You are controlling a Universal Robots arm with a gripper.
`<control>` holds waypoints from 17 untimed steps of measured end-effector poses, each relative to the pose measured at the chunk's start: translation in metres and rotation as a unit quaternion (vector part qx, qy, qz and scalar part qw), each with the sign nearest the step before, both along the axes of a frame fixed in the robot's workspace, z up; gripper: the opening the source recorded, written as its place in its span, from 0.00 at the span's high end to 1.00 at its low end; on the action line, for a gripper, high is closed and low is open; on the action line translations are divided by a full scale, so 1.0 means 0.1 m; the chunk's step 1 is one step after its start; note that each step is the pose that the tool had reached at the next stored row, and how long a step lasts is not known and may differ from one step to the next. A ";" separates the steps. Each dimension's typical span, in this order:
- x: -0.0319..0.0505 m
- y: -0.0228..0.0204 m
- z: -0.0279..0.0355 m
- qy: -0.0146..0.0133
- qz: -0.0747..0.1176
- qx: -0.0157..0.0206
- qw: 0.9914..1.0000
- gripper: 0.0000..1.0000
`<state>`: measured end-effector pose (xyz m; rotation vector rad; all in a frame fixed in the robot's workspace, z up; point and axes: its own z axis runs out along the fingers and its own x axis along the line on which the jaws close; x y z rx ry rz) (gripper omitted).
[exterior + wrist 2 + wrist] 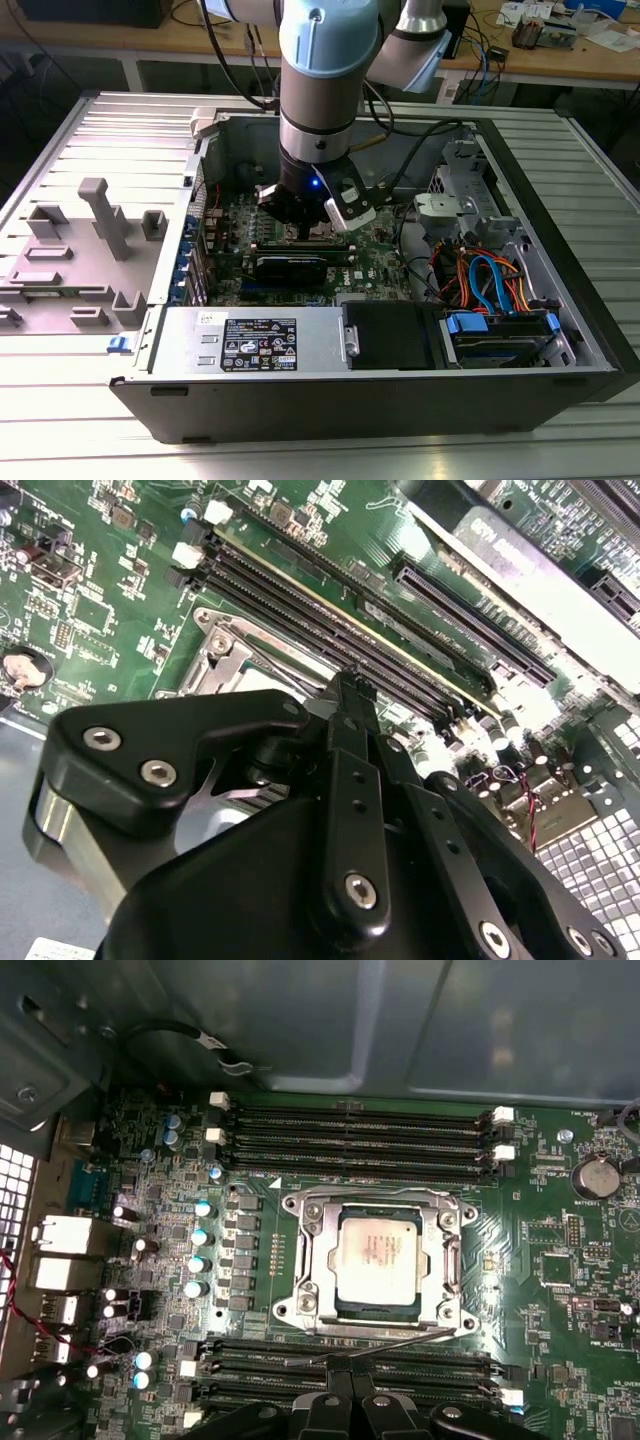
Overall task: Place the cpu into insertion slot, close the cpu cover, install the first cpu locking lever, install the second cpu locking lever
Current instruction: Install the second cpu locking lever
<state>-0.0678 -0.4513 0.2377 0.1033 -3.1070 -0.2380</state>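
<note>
The cpu (378,1252), a silver-grey square, lies in the insertion slot (372,1312) on the green motherboard. The cpu cover (310,1250), a silvery frame, lies flat around it, and the chip shows through its window. A thin locking lever (400,1342) runs at a slant along the socket side nearest my gripper (352,1375), free of the frame at its near end. The black fingers are shut together, their tips right at that lever's end. In the second wrist view the gripper (345,685) points at the socket frame (225,650). In the exterior view the gripper (300,215) is low inside the open computer case.
Long black memory slots (350,1135) flank the socket on two sides. A long black card (290,265), a power supply (250,340) and a drive bay with coloured cables (490,290) fill the case. A grey fixture (90,230) stands at the exterior view's left.
</note>
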 end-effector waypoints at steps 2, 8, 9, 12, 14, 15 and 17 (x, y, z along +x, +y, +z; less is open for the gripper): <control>0.018 0.001 -0.002 0.000 0.000 0.004 1.000 0.89; 0.049 0.001 -0.003 0.000 0.001 0.006 1.000 0.89; 0.049 0.000 -0.004 0.000 0.001 0.008 1.000 0.89; 0.048 0.002 -0.013 0.000 0.000 0.017 1.000 0.89; 0.020 -0.002 -0.028 0.000 0.000 0.017 1.000 0.89; -0.004 -0.008 -0.035 0.000 0.000 0.018 1.000 0.89; -0.064 -0.009 -0.059 0.000 0.000 0.018 1.000 0.89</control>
